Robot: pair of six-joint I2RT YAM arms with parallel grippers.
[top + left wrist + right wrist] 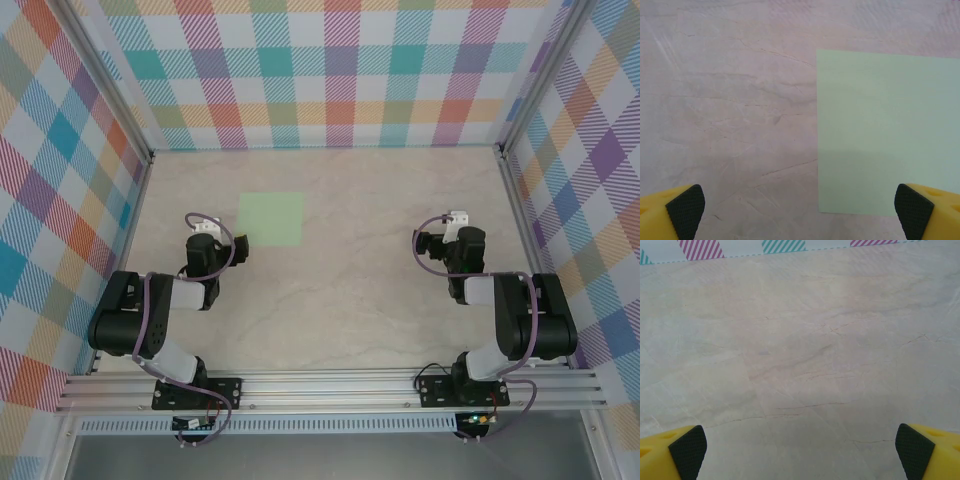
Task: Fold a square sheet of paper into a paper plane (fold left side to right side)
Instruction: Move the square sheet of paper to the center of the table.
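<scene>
The square sheet of paper point(271, 218) is pale green, flat and unfolded, lying on the marble table left of centre. In the left wrist view the sheet point(887, 132) fills the right half, its left edge and near edge visible. My left gripper point(205, 232) stands just left of and slightly nearer than the sheet, open, with nothing between its fingers point(686, 210); its midpoint point(800, 212) is over bare table next to the sheet's near left corner. My right gripper point(455, 225) is far to the right of the sheet, open and empty point(800, 452) over bare marble.
The marble tabletop point(360, 290) is boxed in by plaid walls point(330, 70) at the back and both sides, with metal posts in the corners. An aluminium rail point(330, 390) carries both arm bases along the near edge.
</scene>
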